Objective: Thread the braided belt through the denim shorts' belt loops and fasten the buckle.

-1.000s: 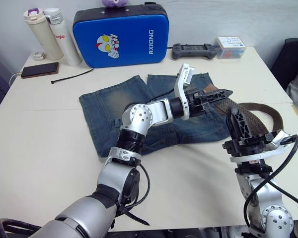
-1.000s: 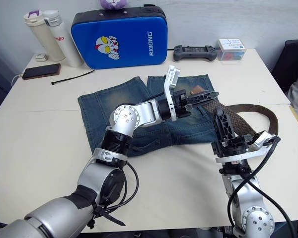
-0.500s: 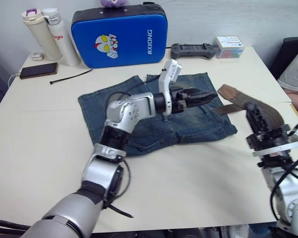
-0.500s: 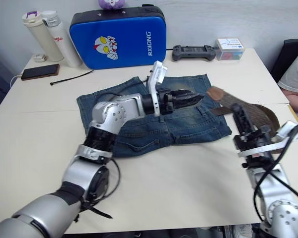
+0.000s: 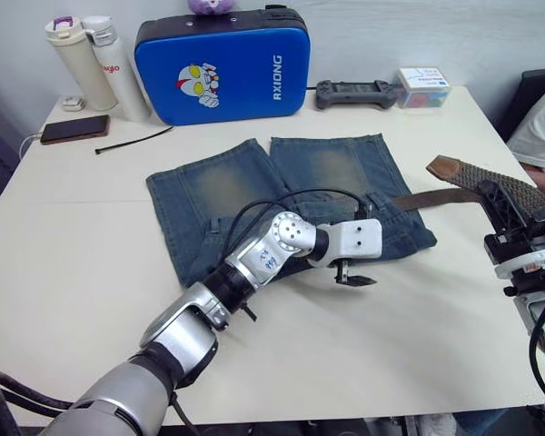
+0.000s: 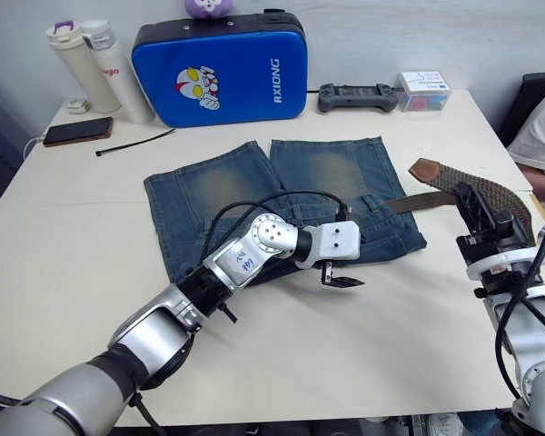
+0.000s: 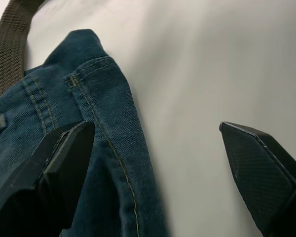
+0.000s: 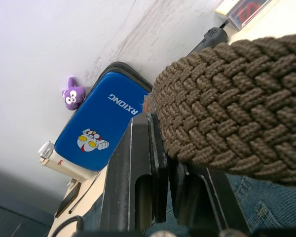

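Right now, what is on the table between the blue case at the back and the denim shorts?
Nothing: in the left eye view the table is bare between the blue case and the denim shorts. A black cable tie lies off toward the left.

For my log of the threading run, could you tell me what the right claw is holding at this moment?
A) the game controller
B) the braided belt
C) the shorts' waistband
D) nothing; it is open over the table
B: the right claw is shut on the belt, lifting its woven strap off the table beside the shorts, while the left claw hangs open.
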You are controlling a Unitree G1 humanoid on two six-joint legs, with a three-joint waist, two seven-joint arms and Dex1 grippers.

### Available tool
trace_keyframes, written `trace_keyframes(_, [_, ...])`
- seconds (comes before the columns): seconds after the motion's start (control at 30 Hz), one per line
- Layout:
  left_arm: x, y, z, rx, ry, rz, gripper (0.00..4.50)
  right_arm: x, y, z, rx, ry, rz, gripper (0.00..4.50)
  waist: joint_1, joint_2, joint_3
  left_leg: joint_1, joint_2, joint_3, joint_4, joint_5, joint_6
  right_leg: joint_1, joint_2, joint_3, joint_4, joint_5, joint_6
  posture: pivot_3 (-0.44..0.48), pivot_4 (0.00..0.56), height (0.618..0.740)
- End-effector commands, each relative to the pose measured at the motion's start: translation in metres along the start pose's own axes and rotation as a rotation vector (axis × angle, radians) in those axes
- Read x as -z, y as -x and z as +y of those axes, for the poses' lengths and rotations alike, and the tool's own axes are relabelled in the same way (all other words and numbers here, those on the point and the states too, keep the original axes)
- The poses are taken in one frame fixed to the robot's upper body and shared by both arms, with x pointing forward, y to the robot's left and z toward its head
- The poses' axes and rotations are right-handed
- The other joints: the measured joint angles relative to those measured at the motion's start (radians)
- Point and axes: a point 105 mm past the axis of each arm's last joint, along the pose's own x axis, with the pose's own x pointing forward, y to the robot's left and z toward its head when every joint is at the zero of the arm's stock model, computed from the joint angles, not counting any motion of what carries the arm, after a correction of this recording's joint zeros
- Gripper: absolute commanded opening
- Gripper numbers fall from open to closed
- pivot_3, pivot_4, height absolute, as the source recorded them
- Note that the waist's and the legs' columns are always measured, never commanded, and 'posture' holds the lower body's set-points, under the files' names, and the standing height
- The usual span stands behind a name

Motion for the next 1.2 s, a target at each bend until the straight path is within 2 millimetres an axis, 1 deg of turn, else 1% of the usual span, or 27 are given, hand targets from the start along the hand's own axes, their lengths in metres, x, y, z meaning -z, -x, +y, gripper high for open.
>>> trace_keyframes(0.03, [0.009,-0.008,-0.004,0.018,-0.052,0.04,4.46,-0.006,0.002,0.015,-0.038,0.028,-0.035,0.0,-0.001,0.0,0.0,0.0,0.0,0.0,0.0,0.0,0.0,0.0,0.0,0.0,0.0,0.0,0.0,0.0,0.15,0.74])
trace_keyframes(0.07, [0.015,-0.009,-0.004,0.022,-0.052,0.063,4.46,-0.006,0.002,0.017,-0.043,0.029,-0.035,0.0,-0.001,0.0,0.0,0.0,0.0,0.0,0.0,0.0,0.0,0.0,0.0,0.0,0.0,0.0,0.0,0.0,0.15,0.74])
trace_keyframes(0.17, [0.03,-0.01,0.001,0.0,-0.029,0.113,3.6,-0.003,0.002,0.02,-0.053,0.034,-0.026,0.0,0.005,0.0,0.0,0.0,0.0,0.0,0.001,0.0,0.001,0.001,0.0,0.0,0.0,0.0,0.0,0.0,0.15,0.74])
trace_keyframes(0.23, [0.043,-0.007,0.005,-0.012,0.003,0.169,2.62,-0.001,0.003,0.021,-0.059,0.035,-0.017,0.0,0.007,0.0,0.0,0.0,0.0,0.0,0.002,0.0,0.002,0.002,0.0,0.0,0.0,0.001,0.001,0.0,0.15,0.74])
trace_keyframes(0.3, [0.051,-0.006,0.006,-0.03,0.171,0.156,1.78,0.005,0.005,0.016,-0.045,0.045,0.009,0.0,0.008,0.0,0.0,0.001,0.0,0.0,0.002,0.0,0.002,0.002,0.0,0.0,0.0,0.001,0.001,0.0,0.15,0.74])
trace_keyframes(0.37, [0.064,-0.001,0.01,-0.071,0.212,0.19,0.8,0.009,0.006,0.013,-0.04,0.046,0.026,0.0,0.004,0.0,0.0,0.001,0.0,0.0,0.002,0.0,0.002,0.003,0.0,0.0,0.0,0.001,0.001,0.0,0.15,0.74])
trace_keyframes(0.4, [0.069,0.002,0.013,-0.089,0.206,0.212,0.31,0.009,0.006,0.013,-0.042,0.044,0.028,0.0,0.0,-0.001,-0.001,0.001,0.0,0.0,0.002,0.0,0.002,0.003,0.0,0.0,0.0,0.001,0.001,0.0,0.15,0.74])
trace_keyframes(0.43, [0.075,0.006,0.015,-0.103,0.213,0.229,0.07,0.01,0.006,0.012,-0.044,0.042,0.031,0.0,-0.004,-0.001,-0.001,0.002,0.0,0.0,0.002,0.0,0.002,0.003,0.0,0.0,0.001,0.001,0.001,0.0,0.15,0.74])
trace_keyframes(0.53, [0.083,0.012,0.017,-0.119,0.238,0.242,0.07,0.014,0.006,0.01,-0.047,0.044,0.049,0.0,-0.011,-0.002,-0.003,0.005,0.0,0.0,0.002,0.0,0.002,0.005,0.0,0.001,0.001,0.001,0.001,0.0,0.15,0.74])
trace_keyframes(0.6, [0.084,0.013,0.012,-0.086,0.274,0.22,0.07,0.017,0.005,0.008,-0.048,0.048,0.068,0.0,-0.013,-0.003,-0.004,0.009,0.0,0.001,0.0,0.0,0.002,0.008,0.0,0.002,0.001,0.001,0.001,0.0,0.15,0.74])
trace_keyframes(0.7, [0.077,0.016,-0.007,0.062,0.289,0.143,0.07,0.022,0.005,0.01,-0.074,0.062,0.114,0.0,-0.021,-0.003,-0.004,0.011,0.0,0.002,-0.002,0.0,0.003,0.009,0.002,0.005,0.002,0.001,0.001,0.0,0.15,0.74])
trace_keyframes(0.77, [0.074,0.024,-0.025,0.187,0.267,0.098,0.07,0.025,0.007,0.016,-0.112,0.08,0.153,0.0,-0.029,-0.001,-0.006,0.013,0.0,0.002,-0.004,0.0,0.002,0.008,0.003,0.008,0.002,0.001,0.0,0.0,0.15,0.74])
trace_keyframes(0.8, [0.074,0.031,-0.034,0.237,0.26,0.075,0.07,0.028,0.01,0.02,-0.14,0.091,0.187,0.0,-0.032,0.0,-0.006,0.014,0.0,0.002,-0.006,0.0,0.002,0.007,0.003,0.009,0.002,0.0,0.0,0.0,0.15,0.74])
trace_keyframes(0.87, [0.074,0.04,-0.044,0.285,0.264,0.056,0.07,0.032,0.013,0.025,-0.171,0.102,0.232,0.0,-0.034,0.002,-0.01,0.016,0.0,0.002,-0.01,0.0,0.001,0.007,0.004,0.011,0.001,0.0,-0.001,0.0,0.15,0.74])
trace_keyframes(0.93, [0.076,0.063,-0.057,0.371,0.235,0.048,0.07,0.04,0.021,0.028,-0.196,0.115,0.322,0.0,-0.033,0.002,-0.011,0.016,0.001,0.002,-0.012,0.0,0.001,0.007,0.004,0.011,0.0,0.0,-0.001,0.0,0.15,0.74])
trace_keyframes(0.97, [0.075,0.074,-0.064,0.412,0.23,0.04,0.07,0.044,0.025,0.028,-0.195,0.118,0.362,0.0,-0.034,0.002,-0.011,0.016,0.001,0.002,-0.012,0.0,0.001,0.007,0.004,0.012,-0.001,0.0,-0.001,0.0,0.15,0.74])
trace_keyframes(1.03, [0.072,0.089,-0.072,0.461,0.224,0.029,0.07,0.048,0.03,0.025,-0.17,0.124,0.416,0.0,-0.035,0.002,-0.011,0.017,0.001,0.002,-0.013,0.0,0.0,0.006,0.005,0.014,-0.001,0.0,-0.001,0.0,0.15,0.74])
trace_keyframes(1.13, [0.066,0.107,-0.083,0.529,0.21,0.015,0.07,0.054,0.035,0.018,-0.119,0.132,0.481,0.0,-0.033,0.003,-0.011,0.017,0.0,0.001,-0.012,0.0,0.001,0.007,0.005,0.016,-0.001,0.0,-0.001,0.0,0.15,0.74])
trace_keyframes(1.2, [0.063,0.115,-0.09,0.572,0.192,0.019,0.07,0.057,0.037,0.018,-0.112,0.135,0.511,0.0,-0.03,0.003,-0.011,0.017,0.0,0.001,-0.011,0.0,0.001,0.006,0.005,0.016,-0.001,0.0,-0.001,0.0,0.15,0.74])
